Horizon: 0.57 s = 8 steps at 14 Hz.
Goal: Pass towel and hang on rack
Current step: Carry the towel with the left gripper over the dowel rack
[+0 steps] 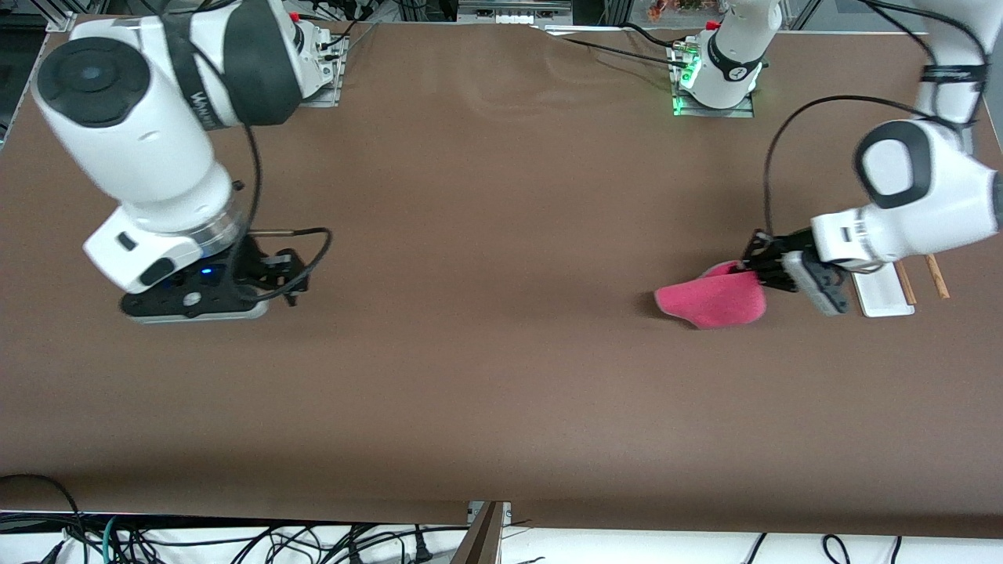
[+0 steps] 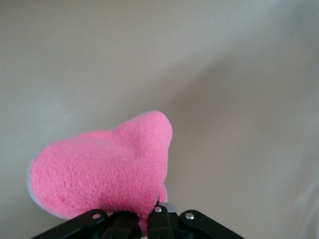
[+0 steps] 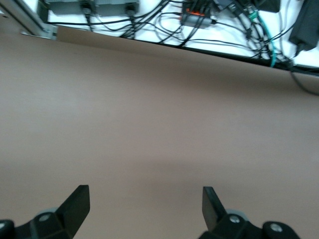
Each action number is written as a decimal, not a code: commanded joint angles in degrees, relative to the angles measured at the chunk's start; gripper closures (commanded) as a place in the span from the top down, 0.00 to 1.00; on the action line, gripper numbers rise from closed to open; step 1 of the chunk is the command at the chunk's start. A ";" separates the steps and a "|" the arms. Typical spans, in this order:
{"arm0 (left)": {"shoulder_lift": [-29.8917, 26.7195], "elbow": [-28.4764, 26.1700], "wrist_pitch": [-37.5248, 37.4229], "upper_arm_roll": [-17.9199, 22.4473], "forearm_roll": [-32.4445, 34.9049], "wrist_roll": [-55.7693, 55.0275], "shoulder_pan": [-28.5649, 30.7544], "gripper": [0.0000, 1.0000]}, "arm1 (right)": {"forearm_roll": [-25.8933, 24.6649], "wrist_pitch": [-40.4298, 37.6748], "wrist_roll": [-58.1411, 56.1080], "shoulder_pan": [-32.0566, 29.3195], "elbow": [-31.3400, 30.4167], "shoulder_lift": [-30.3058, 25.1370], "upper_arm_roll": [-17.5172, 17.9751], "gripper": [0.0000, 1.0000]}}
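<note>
The pink towel [image 1: 711, 301] hangs from my left gripper [image 1: 754, 265], which is shut on one edge of it, at the left arm's end of the table. In the left wrist view the towel [image 2: 104, 172] fills the space in front of the closed fingers [image 2: 158, 219]. The rack [image 1: 885, 291] stands right beside the left hand; its white base and two wooden rods [image 1: 936, 276] are partly hidden by the wrist. My right gripper [image 1: 270, 274] is open and empty, high over bare table at the right arm's end; its fingertips [image 3: 79, 199] are wide apart.
The brown table [image 1: 486, 337] spreads between the two arms. Cables lie off the table's edge nearest the front camera [image 3: 209, 25]. A black cable [image 1: 772, 164] loops above the left hand.
</note>
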 commanded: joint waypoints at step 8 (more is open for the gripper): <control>9.23 12.19 -13.32 -0.84 16.36 28.92 26.54 0.00 | 0.46 0.79 -9.58 -22.67 -21.02 -14.56 10.52 1.00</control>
